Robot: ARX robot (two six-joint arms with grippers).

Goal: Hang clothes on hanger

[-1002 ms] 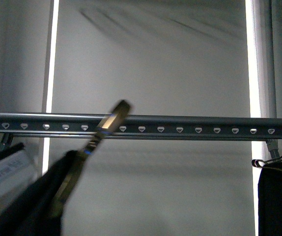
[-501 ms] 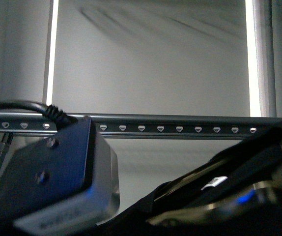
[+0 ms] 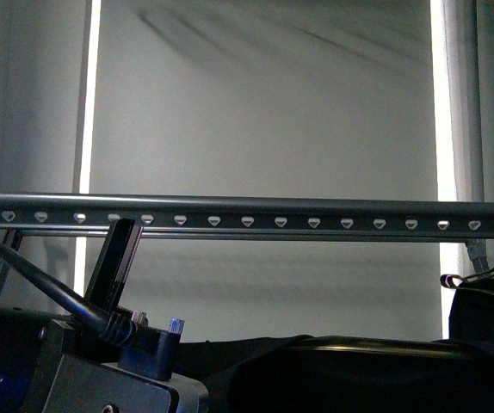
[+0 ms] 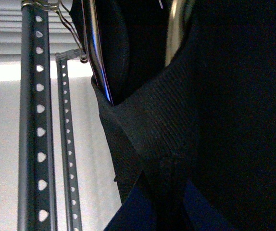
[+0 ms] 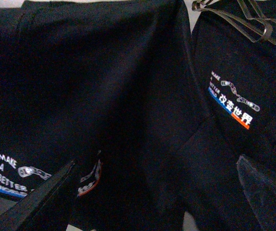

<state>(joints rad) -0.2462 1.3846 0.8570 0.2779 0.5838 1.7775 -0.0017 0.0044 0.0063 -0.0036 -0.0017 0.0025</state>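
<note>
Clearly, the black clothes (image 4: 167, 144) have ribbed collar; right fingers (image 5: 32, 207) apart, left fingers (image 3: 120, 262) unclear.

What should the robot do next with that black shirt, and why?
Probably lift the T-shirt higher: it and its bronze hanger sit below the rail, so nothing can hook over it yet.

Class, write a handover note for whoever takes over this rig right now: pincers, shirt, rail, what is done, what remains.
Left pincer: raised just below the rail; open or shut cannot be told.
Right pincer: open, facing the T-shirt.
T-shirt: low by the left arm, under the rail; its metal hanger hook is not on the rail.
Done: T-shirt is near the rail.
Left: set the hook on it, clear of the other garment.
</note>
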